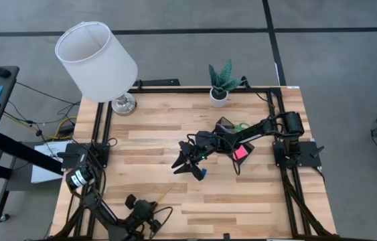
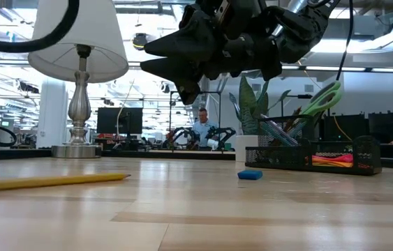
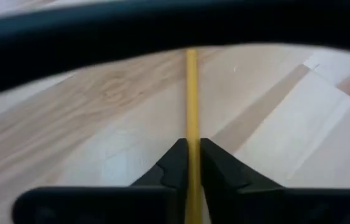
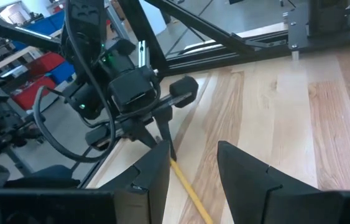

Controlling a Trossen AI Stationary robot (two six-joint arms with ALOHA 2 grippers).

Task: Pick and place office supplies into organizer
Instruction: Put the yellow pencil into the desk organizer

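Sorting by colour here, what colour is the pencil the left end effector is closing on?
Yellow pencil, clearest in the left wrist view.

wooden table (image 1: 242, 201), lamp (image 1: 122, 104), pencil (image 2: 49, 181), eraser (image 2: 250, 175)

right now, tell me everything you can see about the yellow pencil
The yellow pencil is a long, thin, plain yellow stick lying flat on the light wooden table, toward the front, a little left of the middle. The left gripper has its two dark fingers pinched on it from either side, low at the tabletop. In the low view it lies level on the wood with one end tapering to a point. No other supply touches it.
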